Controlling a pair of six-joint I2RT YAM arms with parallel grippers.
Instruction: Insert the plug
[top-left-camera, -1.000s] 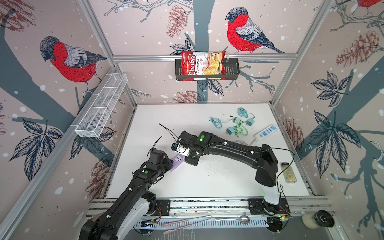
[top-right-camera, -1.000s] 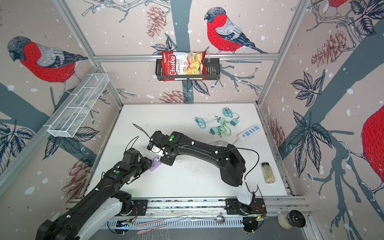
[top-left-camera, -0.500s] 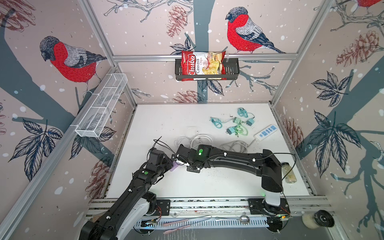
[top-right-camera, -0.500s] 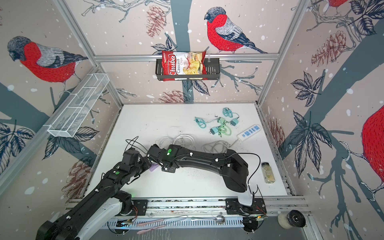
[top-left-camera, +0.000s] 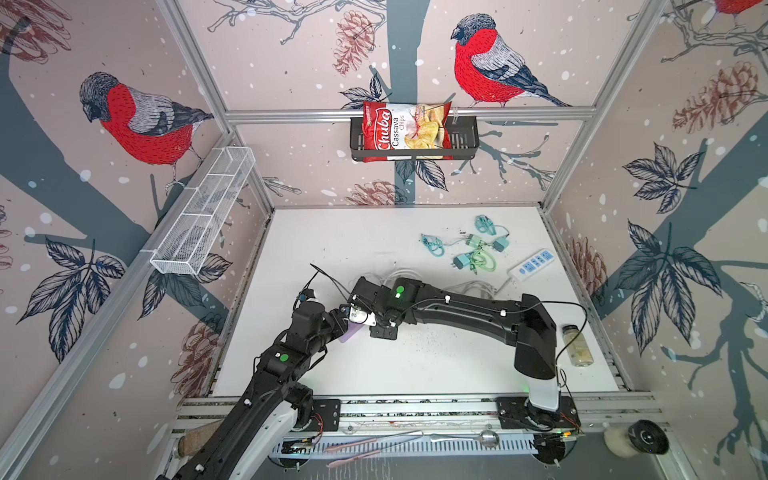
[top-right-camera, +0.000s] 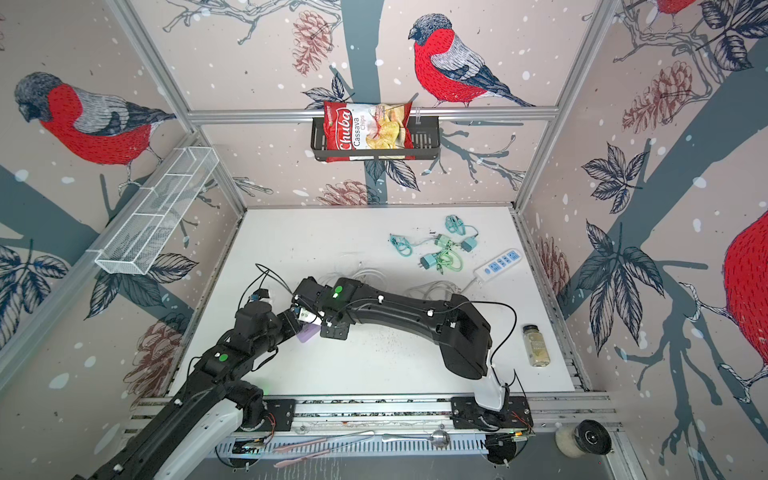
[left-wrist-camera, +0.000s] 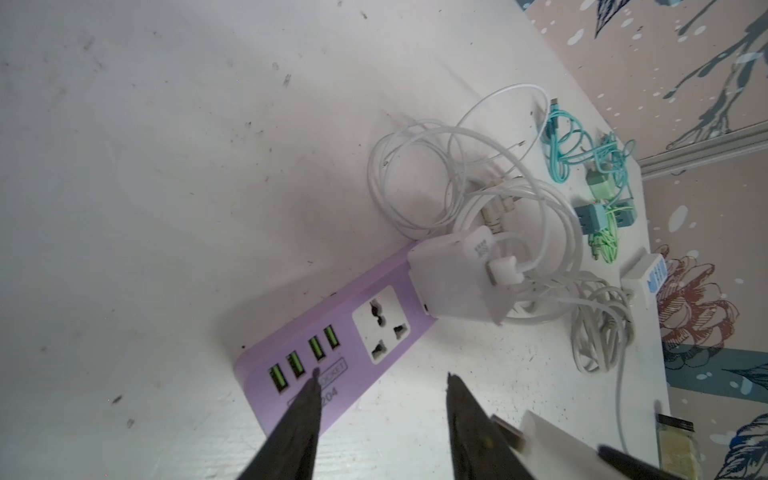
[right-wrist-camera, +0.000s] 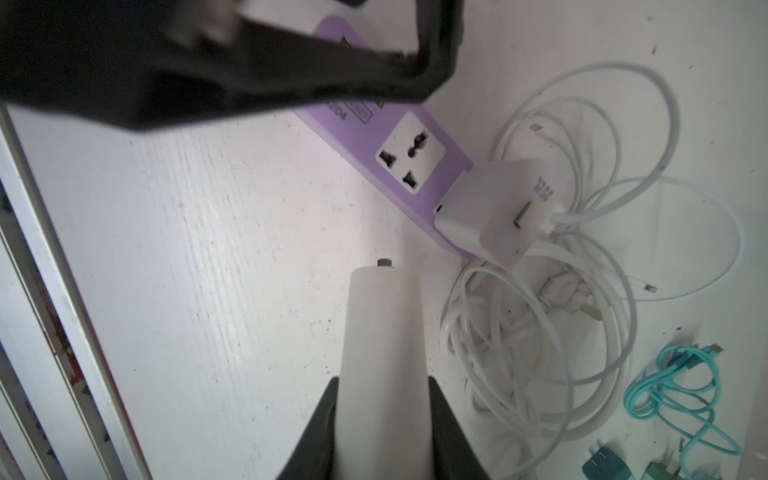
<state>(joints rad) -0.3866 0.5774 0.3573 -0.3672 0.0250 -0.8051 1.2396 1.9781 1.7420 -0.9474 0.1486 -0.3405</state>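
The purple power strip (left-wrist-camera: 324, 303) lies flat on the white table, with a free universal socket (left-wrist-camera: 381, 324) and several green USB ports. A white adapter (left-wrist-camera: 453, 278) sits in the strip's far end. My left gripper (left-wrist-camera: 382, 376) hovers open over the strip's near end, one finger above its face and the other above bare table. My right gripper (right-wrist-camera: 382, 379) is shut on the white plug (right-wrist-camera: 382, 324), whose metal pin points toward the strip and stands short of it. In a top view both grippers meet at the strip (top-left-camera: 348, 332), which the arms mostly hide.
Loose white cables (left-wrist-camera: 478, 174) are coiled beyond the strip. Teal cables and chargers (top-left-camera: 478, 249) and a white-and-blue power strip (top-left-camera: 533, 264) lie at the back right. A spice jar (top-left-camera: 577, 345) stands by the right edge. A chips bag (top-left-camera: 405, 131) hangs in a basket on the back wall.
My right arm has tilted the plug but barely shifted it, close beside the left gripper. The left arm has lifted its gripper a little and tilted it.
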